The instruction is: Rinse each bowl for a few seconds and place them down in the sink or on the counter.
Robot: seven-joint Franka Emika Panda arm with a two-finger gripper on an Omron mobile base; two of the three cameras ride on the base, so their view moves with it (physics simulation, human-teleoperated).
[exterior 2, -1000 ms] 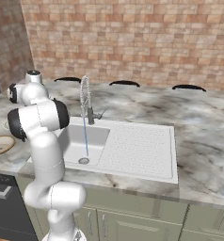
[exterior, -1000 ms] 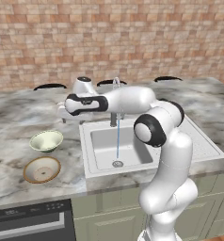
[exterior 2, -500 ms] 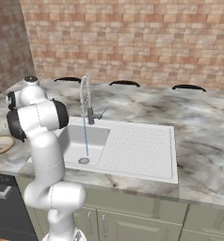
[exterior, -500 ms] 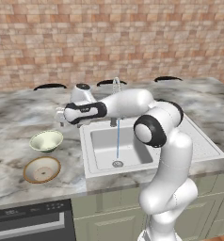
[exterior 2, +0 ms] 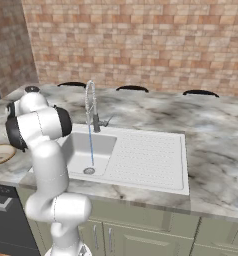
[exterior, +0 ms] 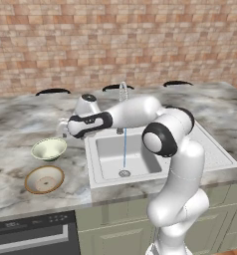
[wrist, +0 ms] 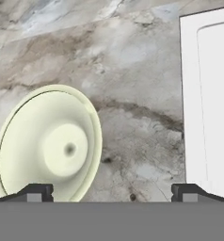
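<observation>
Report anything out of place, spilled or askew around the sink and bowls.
Nothing spilled or askew. The faucet runs into the sink basin with no bowl under it; both bowls, green-cream and tan-rimmed, sit upright on the counter.

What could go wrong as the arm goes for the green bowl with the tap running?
1. In the hand view the green bowl sits off to one side of the open gripper, so the fingers may land on its rim and tip it.
2. The tan bowl lies close beside it and could get knocked.
3. Water already runs into the sink; a carried bowl might splash the counter.
</observation>
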